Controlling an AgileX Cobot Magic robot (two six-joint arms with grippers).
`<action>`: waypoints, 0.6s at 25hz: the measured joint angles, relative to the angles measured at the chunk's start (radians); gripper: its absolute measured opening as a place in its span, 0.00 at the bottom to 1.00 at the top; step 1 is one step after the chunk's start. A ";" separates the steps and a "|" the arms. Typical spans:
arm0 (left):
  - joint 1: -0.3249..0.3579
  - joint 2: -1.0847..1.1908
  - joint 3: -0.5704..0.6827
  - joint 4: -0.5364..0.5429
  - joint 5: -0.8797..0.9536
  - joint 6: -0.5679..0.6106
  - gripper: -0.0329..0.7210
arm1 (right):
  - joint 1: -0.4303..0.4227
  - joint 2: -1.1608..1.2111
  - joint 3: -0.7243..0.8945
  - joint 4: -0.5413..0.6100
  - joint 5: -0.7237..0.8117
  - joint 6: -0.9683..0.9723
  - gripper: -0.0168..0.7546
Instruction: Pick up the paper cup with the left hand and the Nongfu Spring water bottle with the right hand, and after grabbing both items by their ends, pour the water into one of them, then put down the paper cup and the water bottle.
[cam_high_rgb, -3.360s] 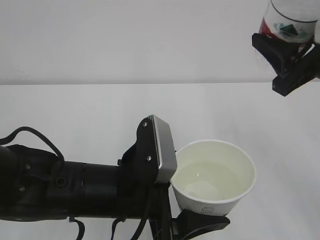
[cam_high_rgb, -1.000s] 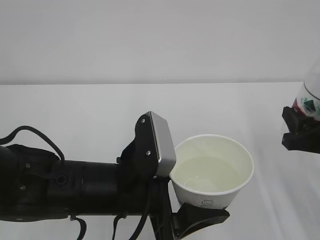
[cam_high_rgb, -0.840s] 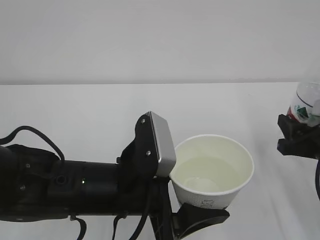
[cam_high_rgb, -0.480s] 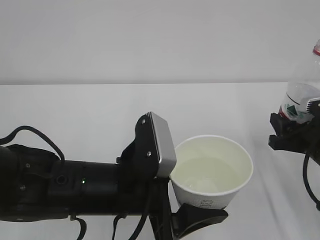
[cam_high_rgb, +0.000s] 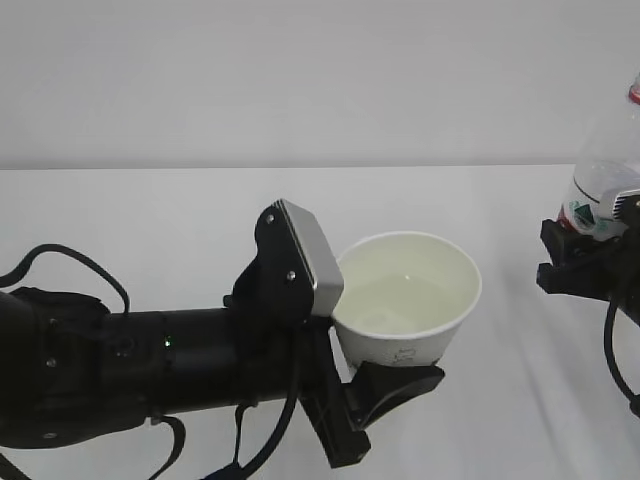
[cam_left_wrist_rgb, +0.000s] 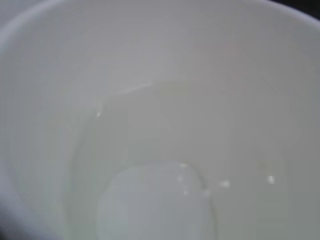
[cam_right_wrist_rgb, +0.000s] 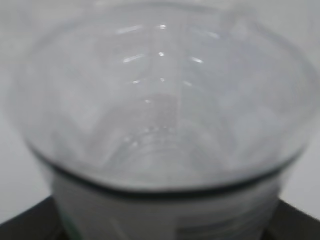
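At left, the left tool (cam_high_rgb: 385, 385) has lifted its clasped paper cup (cam_high_rgb: 405, 300); right tool (cam_high_rgb: 585, 265) clasps the upright bottle (cam_high_rgb: 605, 180).

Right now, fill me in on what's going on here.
The left gripper holds the paper cup upright from its base, with water pooled in it. At the right edge, the right gripper holds the bottle upright, well apart from the cup. The pour looks done; neither is set down yet.
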 joint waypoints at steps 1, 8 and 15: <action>0.000 0.000 0.000 -0.020 0.000 0.013 0.76 | 0.000 0.000 0.000 0.002 0.000 0.000 0.60; 0.000 0.000 0.000 -0.178 -0.010 0.105 0.76 | 0.000 0.000 0.000 0.004 0.000 0.000 0.60; 0.053 0.000 0.000 -0.225 -0.026 0.121 0.76 | 0.000 0.000 0.000 0.006 0.000 0.000 0.60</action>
